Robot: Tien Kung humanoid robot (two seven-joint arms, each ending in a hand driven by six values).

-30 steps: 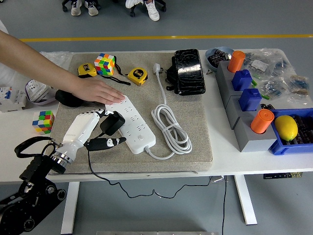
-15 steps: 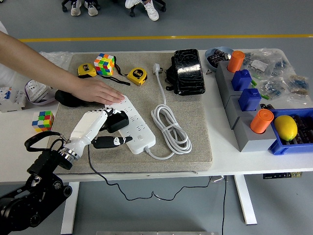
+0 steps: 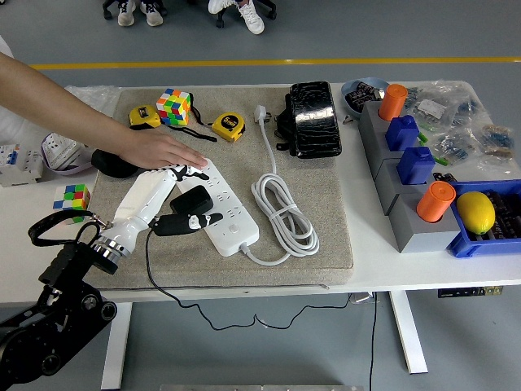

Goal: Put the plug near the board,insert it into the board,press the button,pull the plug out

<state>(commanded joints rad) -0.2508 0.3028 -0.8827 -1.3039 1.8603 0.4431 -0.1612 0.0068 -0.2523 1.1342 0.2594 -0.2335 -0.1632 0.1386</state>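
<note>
A black plug (image 3: 195, 198) with a thin black cord is held in my left hand (image 3: 186, 204), between the upper fingers (image 3: 181, 173) and the thumb (image 3: 189, 221). The plug sits over the left side of the white power strip (image 3: 232, 226), which lies diagonally on the grey mat (image 3: 326, 244). I cannot tell whether its pins are in a socket. A person's hand (image 3: 161, 150) reaches in from the left and presses flat on the strip's far end. My right hand is out of view.
The strip's white cable (image 3: 282, 208) is coiled to its right. Two yellow tape measures (image 3: 229, 126), a Rubik's cube (image 3: 174, 106) and a black pouch (image 3: 313, 119) lie at the back. A second cube (image 3: 72, 199) is on the left. A grey rack (image 3: 407, 213) and a blue bin (image 3: 480, 244) stand on the right.
My left hand has carried the plug up and to the right, from beside the strip's near-left edge to over its sockets. The person's hand has stayed on the strip.
</note>
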